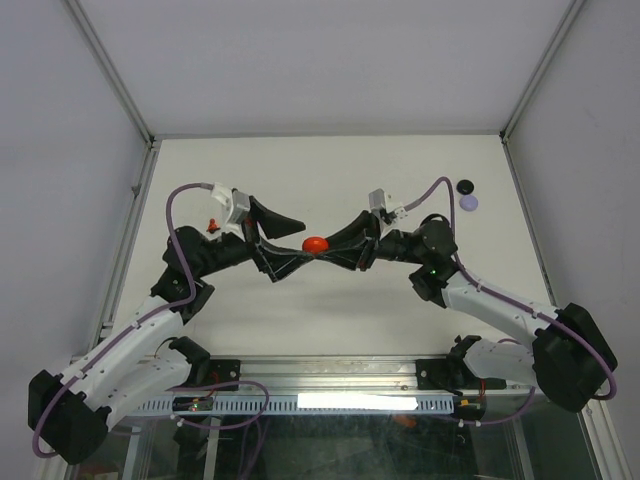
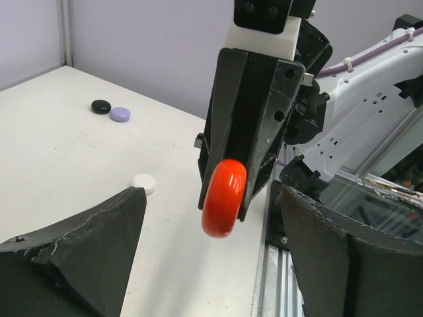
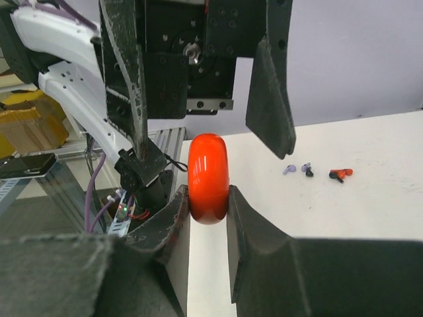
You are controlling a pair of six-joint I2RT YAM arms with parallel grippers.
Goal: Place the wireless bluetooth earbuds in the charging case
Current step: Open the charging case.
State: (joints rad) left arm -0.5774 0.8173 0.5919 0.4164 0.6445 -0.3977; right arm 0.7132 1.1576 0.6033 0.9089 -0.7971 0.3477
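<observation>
Above the white table (image 1: pixel 330 180) | right gripper (image 3: pixel 206 205) clenched on red charging case (image 3: pixel 208 165) | left gripper (image 1: pixel 298 242) jaws wide apart, flanking it

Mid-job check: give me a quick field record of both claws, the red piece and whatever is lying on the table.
right claw: shut on the red round piece, gripping its flat faces
left claw: open, fingers wide apart either side of the red piece
red round piece: held off the table
black round piece: on the table, far right
lavender round piece: right beside the black one
white round piece: on the table, alone
small earbud-shaped pieces: several, loose on the table
</observation>
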